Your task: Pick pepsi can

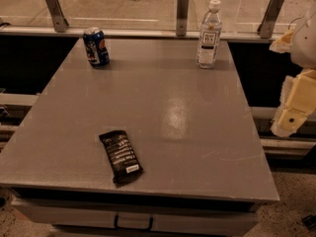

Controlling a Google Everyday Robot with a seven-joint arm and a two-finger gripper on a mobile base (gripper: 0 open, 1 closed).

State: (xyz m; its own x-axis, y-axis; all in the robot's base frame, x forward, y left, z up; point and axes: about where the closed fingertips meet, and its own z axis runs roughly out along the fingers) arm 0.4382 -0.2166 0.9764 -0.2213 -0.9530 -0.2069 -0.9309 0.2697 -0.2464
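The pepsi can is dark blue with a red-and-white logo and a silver top. It stands upright near the far left corner of the grey table. My gripper is at the right edge of the view, beyond the table's right side, far from the can. It holds nothing that I can see.
A clear plastic water bottle stands upright at the far right of the table. A black snack bar wrapper lies flat near the front left. A metal rail with posts runs behind the table's far edge.
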